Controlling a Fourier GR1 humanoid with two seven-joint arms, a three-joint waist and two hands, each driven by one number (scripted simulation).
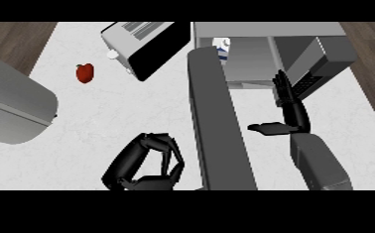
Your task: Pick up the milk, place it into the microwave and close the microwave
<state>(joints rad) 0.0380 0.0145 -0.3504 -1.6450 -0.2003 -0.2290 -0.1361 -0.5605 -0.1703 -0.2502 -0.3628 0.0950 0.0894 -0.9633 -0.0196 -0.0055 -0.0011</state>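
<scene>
Right hand [295,114] is open and holding nothing, fingers straight, right of the open door [219,128]. Milk [222,48] already sits inside the microwave [256,31], near the hinge side. Left hand [126,161] is curled around nothing. Imo get the right hand out of the swing path, then push the door's outer face fully closed

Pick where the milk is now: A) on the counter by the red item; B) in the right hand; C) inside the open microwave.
C: the milk sits inside the microwave behind its open door, and the right hand is open, holding nothing.
</scene>
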